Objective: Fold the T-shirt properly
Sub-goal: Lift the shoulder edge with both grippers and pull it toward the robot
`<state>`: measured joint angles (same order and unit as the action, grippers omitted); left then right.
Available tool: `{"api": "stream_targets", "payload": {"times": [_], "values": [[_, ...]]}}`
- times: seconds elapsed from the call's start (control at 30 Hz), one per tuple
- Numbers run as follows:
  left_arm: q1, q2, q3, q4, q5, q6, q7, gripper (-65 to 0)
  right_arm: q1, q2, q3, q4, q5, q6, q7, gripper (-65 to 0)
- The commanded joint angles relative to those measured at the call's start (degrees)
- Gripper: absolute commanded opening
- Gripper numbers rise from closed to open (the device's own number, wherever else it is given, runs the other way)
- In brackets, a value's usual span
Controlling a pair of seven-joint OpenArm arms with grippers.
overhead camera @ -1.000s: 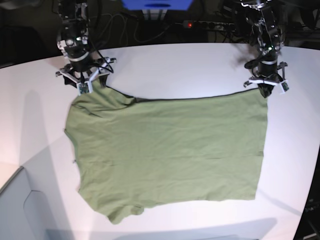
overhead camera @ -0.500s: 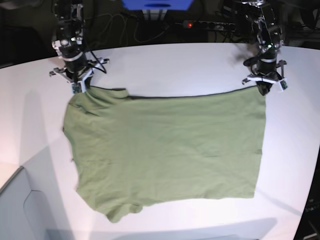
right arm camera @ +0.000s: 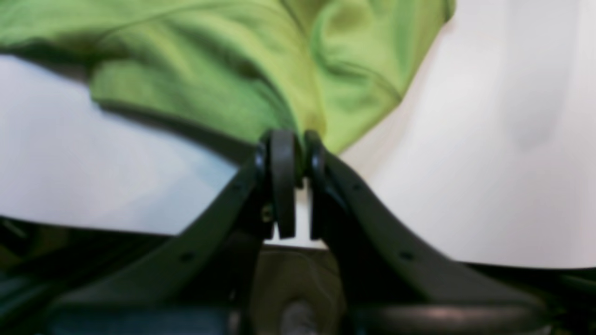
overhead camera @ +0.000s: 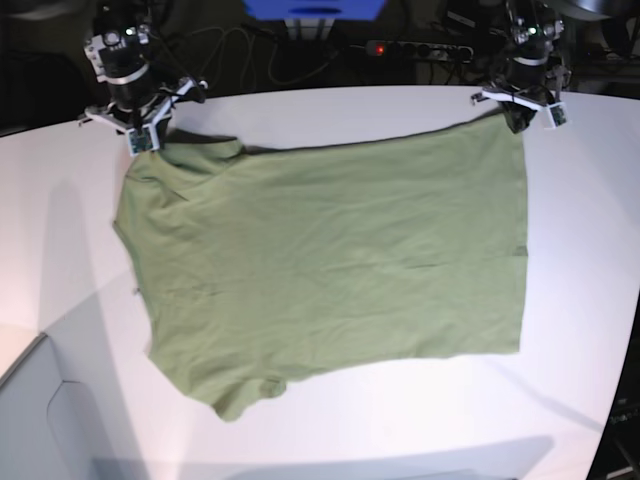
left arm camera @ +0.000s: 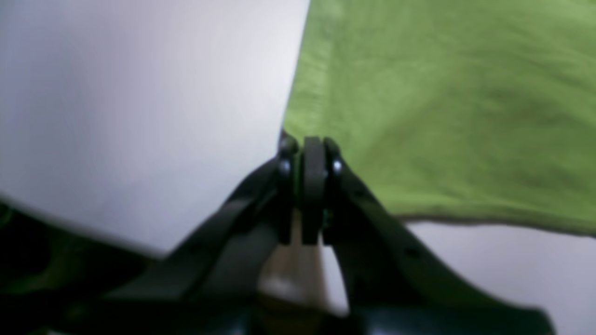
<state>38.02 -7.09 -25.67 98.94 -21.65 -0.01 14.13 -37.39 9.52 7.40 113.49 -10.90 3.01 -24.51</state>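
The olive-green T-shirt (overhead camera: 330,260) lies spread on the white table (overhead camera: 330,110), unfolded with its sleeves at the left. My left gripper (overhead camera: 518,118) is shut on the shirt's far right corner; in the left wrist view the gripper (left arm camera: 309,149) pinches the hem corner of the T-shirt (left arm camera: 442,107). My right gripper (overhead camera: 145,143) is shut on the far left shoulder corner; in the right wrist view the gripper (right arm camera: 294,139) pinches bunched cloth of the T-shirt (right arm camera: 260,79). The far edge is pulled taut between them.
A power strip (overhead camera: 420,48) and cables lie behind the table's far edge. A blue object (overhead camera: 315,8) stands at the back centre. A grey surface (overhead camera: 40,420) sits at the front left, below the table.
Both grippers have moved toward the far edge of the table, dragging the shirt's far edge with them. The whole shirt has slid away from the front edge.
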Motion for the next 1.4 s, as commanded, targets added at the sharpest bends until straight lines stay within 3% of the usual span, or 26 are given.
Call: {"api": "stream_targets", "payload": {"times": [0.0, 0.63, 1.03, 1.2, 1.37], "values": [[1.32, -0.51, -0.39, 1.94, -0.28, 0.14, -1.69, -65.0, -1.08, 0.20, 0.12, 1.10, 0.21, 0.20, 1.00, -64.9], [4.49, -0.51, -5.58, 4.58, -0.28, 0.05, -1.34, -65.0, -7.93, 0.72, 0.12, 1.36, 0.13, 0.20, 4.34, -64.9], [-2.90, -0.42, -5.49, 3.88, 0.24, 0.14, -1.08, -65.0, 2.70, 0.64, -0.23, 1.01, 0.21, 0.20, 3.81, -64.9], [-6.94, -0.42, -5.93, 3.88, 0.24, 0.14, 4.81, -65.0, 6.84, 0.55, -0.23, 0.75, 0.21, 0.20, 3.72, -64.9], [-11.08, -0.42, -5.58, 3.88, 0.24, 0.14, 6.92, -65.0, 12.20, 0.55, -0.23, -5.23, 0.21, 0.20, 3.72, -64.9]]}}
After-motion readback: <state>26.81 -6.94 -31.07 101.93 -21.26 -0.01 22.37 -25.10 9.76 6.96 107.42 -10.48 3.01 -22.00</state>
